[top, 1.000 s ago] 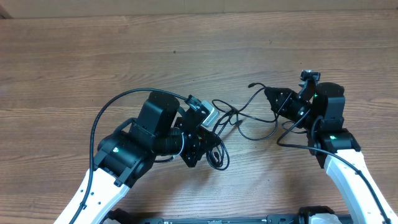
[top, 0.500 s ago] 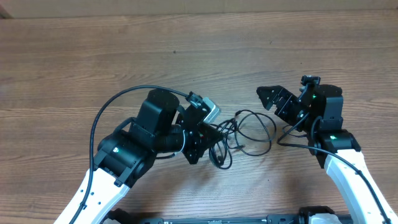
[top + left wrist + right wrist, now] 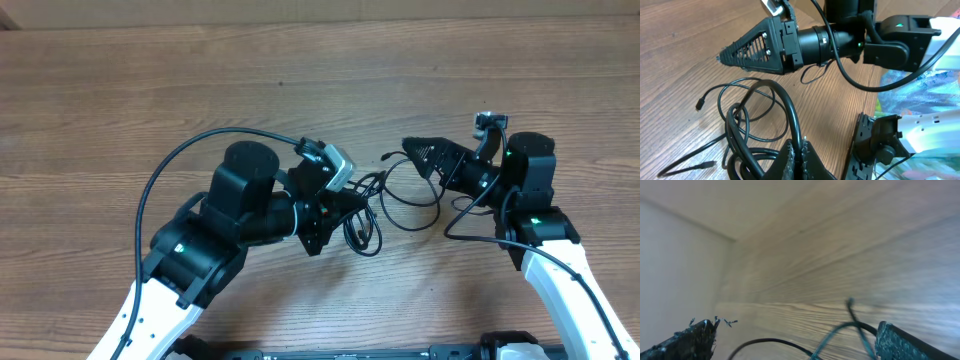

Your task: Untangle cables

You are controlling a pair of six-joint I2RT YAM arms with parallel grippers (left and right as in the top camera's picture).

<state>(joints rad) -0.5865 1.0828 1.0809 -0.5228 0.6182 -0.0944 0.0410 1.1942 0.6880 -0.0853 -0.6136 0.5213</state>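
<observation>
The cables (image 3: 405,195) are thin black wires hanging in loose loops above the wooden table between my two arms, with a small plug end (image 3: 386,156) pointing left. My left gripper (image 3: 350,203) is shut on one black strand of the bundle. In the left wrist view, that strand (image 3: 790,112) rises from the pinched jaws (image 3: 801,150) and arcs over the loops, with a plug tip (image 3: 699,105) to the left. My right gripper (image 3: 410,148) hovers open just above the right side of the loops. In its own view a blurred cable loop (image 3: 852,326) passes between the spread fingers (image 3: 797,342).
The thick black arm cable (image 3: 200,150) arches over my left arm. A pale board (image 3: 320,10) runs along the table's far edge. In the left wrist view, the right arm (image 3: 850,37) crosses the top, and a black mount (image 3: 875,145) and a colourful sheet (image 3: 912,92) sit to the right.
My right gripper opened and let go of the strand it was pulling, then moved left. The stretched cable slackened into loops near the left gripper, which stayed shut and shifted slightly right.
</observation>
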